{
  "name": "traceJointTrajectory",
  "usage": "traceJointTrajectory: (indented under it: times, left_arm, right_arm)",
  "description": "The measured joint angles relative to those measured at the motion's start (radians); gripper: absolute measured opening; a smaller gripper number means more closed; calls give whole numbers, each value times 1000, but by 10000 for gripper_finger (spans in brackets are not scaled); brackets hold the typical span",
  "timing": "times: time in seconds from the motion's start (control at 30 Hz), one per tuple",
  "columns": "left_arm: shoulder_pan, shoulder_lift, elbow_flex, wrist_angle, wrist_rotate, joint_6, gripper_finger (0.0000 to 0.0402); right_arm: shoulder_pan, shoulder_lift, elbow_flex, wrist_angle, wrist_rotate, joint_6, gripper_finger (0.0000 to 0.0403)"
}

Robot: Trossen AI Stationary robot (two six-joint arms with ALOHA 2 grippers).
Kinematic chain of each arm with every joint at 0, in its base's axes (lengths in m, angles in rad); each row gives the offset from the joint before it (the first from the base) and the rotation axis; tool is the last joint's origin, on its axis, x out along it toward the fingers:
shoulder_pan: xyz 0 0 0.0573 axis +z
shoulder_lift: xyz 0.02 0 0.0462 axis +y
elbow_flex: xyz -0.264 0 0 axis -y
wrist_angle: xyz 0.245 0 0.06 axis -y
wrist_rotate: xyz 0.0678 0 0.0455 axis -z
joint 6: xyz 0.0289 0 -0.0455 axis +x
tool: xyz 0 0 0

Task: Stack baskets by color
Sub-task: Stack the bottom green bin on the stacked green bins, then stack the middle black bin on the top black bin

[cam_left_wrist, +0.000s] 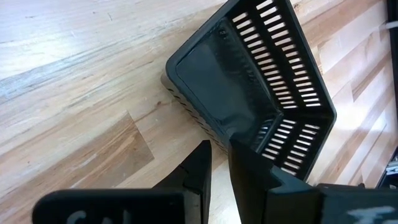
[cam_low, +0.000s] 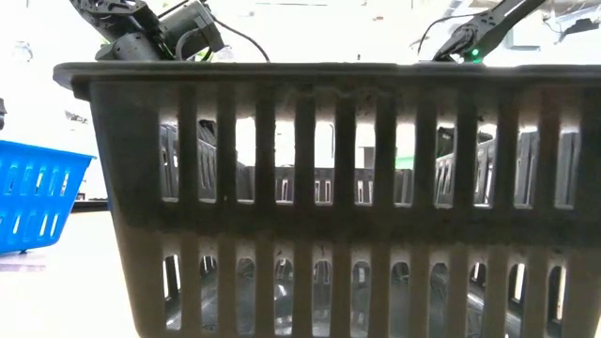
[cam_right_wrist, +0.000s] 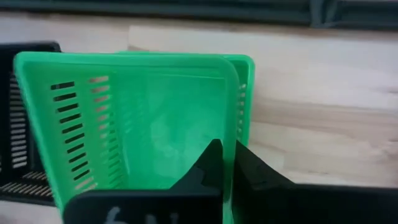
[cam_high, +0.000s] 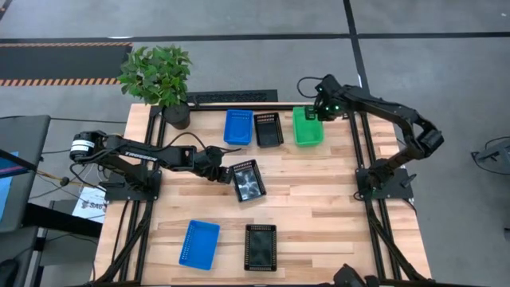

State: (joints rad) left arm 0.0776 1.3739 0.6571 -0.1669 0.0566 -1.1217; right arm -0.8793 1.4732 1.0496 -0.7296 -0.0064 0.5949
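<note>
Left gripper (cam_left_wrist: 219, 163) pinches the tilted black basket (cam_high: 247, 180) wall at mid-tabletop (cam_high: 319, 207); carry it level to the far-row black basket (cam_high: 268, 129). Right gripper (cam_right_wrist: 227, 163) fingers clamp the green basket (cam_right_wrist: 143, 130) wall (already nested).

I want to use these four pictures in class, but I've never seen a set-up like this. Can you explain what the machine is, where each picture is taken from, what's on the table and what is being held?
Two dark robot arms work at a wooden table. One picture looks straight down on everything, one looks level from the tabletop, and two come from cameras on the wrists.

On the table lie small plastic baskets. At the far edge a blue basket, a black basket and the green baskets form a row beside a potted plant. Nearer lie another blue one and another black one.

The left gripper has its fingers shut on the wall of a tilted black basket. The right gripper pinches the green baskets' rim.
</note>
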Motion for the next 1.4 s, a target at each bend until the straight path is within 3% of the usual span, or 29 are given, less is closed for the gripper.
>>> traceJointTrajectory:
  times: [0.47, 0.97, 1.17, 1.4]
  left_arm:
    - [0, 0, 0, 0, 18, -5, 41]
    - [0, 0, 0, 0, 17, -8, 41]
    - [0, 0, 0, 2, 17, -8, 41]
    - [0, 0, 0, 58, 44, 0, 41]
  right_arm:
    - [-7, 52, 0, 57, 2, -58, 57]
    - [-14, 16, 62, 62, 9, -102, 173]
    - [20, -18, 152, 21, 9, -177, 179]
    - [165, -98, 186, -80, 7, -263, 169]
